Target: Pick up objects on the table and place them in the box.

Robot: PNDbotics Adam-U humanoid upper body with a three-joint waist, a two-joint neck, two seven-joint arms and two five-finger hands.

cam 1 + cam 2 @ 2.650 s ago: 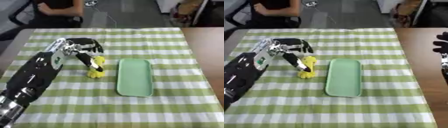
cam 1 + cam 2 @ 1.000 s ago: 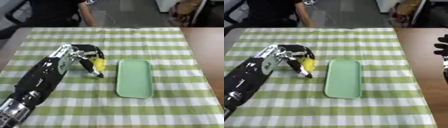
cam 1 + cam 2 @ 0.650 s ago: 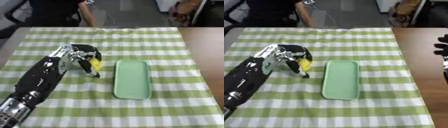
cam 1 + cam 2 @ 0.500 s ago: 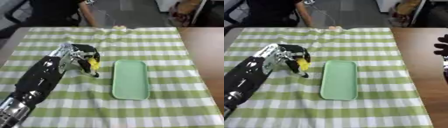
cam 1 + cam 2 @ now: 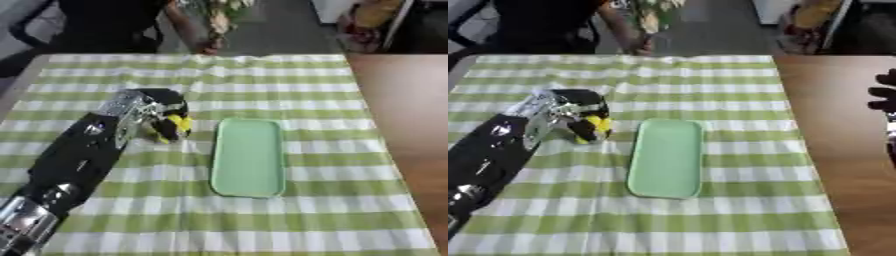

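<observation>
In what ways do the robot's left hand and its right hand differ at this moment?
The left hand is over the checked cloth with its fingers curled round a yellow object; the right hand holds nothing. The left hand shows fully beside the green tray; the right hand shows only partly, at the right edge. Both are black.

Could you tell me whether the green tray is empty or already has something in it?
Empty. The green tray shows only bare surface inside its rim; the yellow object is beside it, in the left hand.

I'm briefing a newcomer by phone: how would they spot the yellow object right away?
Start at the green-and-white checked tablecloth, then find the pale green tray lying near its middle. Just to the tray's left, the black left hand curls round a small yellow object, the only bright yellow thing on the cloth.
</observation>
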